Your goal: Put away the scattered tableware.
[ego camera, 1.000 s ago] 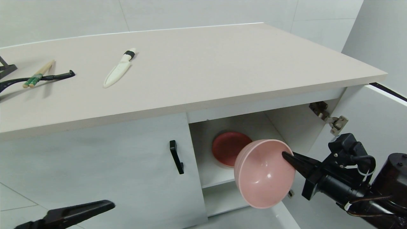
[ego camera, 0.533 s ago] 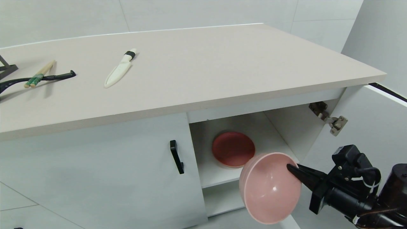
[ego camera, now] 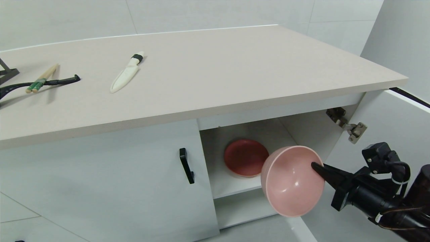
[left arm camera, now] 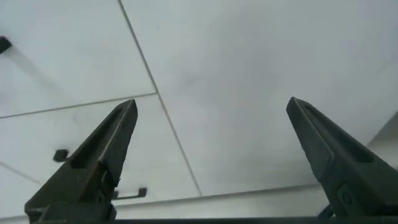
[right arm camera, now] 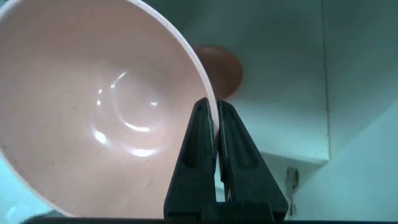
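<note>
Pink bowl (ego camera: 290,183) is pinched at its rim by the right gripper (ego camera: 315,165) before the open cabinet (ego camera: 302,129); left gripper (left arm camera: 211,102) spread.

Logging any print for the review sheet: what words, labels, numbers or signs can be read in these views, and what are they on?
None: no text can be read in any view.
The pink bowl, the red plate, the white knife, the chopsticks, the counter and the cupboard door show no print.
</note>
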Tool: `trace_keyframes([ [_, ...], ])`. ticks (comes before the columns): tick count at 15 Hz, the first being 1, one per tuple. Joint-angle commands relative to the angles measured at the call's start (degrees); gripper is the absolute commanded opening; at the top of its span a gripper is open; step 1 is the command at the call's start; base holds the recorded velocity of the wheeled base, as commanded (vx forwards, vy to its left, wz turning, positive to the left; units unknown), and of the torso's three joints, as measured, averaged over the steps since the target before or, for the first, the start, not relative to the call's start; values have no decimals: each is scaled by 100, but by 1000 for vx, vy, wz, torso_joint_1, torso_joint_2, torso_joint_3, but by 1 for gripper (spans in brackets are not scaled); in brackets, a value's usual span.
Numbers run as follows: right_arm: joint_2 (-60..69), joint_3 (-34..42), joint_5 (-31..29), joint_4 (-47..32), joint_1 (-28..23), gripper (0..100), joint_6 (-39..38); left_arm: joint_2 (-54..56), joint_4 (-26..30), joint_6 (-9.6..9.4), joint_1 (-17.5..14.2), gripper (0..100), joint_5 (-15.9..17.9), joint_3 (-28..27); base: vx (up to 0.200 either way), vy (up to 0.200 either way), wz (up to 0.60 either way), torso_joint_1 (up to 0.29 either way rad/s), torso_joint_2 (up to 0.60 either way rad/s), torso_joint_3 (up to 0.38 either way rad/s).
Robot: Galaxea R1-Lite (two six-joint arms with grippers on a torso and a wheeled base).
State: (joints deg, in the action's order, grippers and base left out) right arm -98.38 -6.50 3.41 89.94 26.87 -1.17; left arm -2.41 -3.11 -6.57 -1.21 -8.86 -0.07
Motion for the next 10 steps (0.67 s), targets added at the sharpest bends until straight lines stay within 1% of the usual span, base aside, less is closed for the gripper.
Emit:
trace_keyframes([
  [1,-287,-194,1,6,-6,0,-6,39,38,7,-2,100,376,7,0,0,0,0,0,0],
  [2,-516,-361,1,6,-24,0,-129,57,47,33,6,100,772,7,0,0,0,0,0,0],
  [3,-779,-537,1,6,-33,0,-314,66,47,-37,6,100,939,7,0,0,0,0,0,0],
  [4,-1061,-704,1,6,-41,0,-384,66,47,-125,6,100,965,7,0,0,0,0,0,0],
  [5,-1368,-853,1,6,-120,0,-349,92,47,-143,15,100,965,7,0,0,0,0,0,0],
  [8,-1790,-1345,10,6,-261,0,-340,241,47,-99,86,100,983,7,0,0,0,0,0,0],
  [10,-1825,-1758,19,6,-270,0,-349,241,47,-116,86,100,1027,7,0,0,0,0,0,0],
])
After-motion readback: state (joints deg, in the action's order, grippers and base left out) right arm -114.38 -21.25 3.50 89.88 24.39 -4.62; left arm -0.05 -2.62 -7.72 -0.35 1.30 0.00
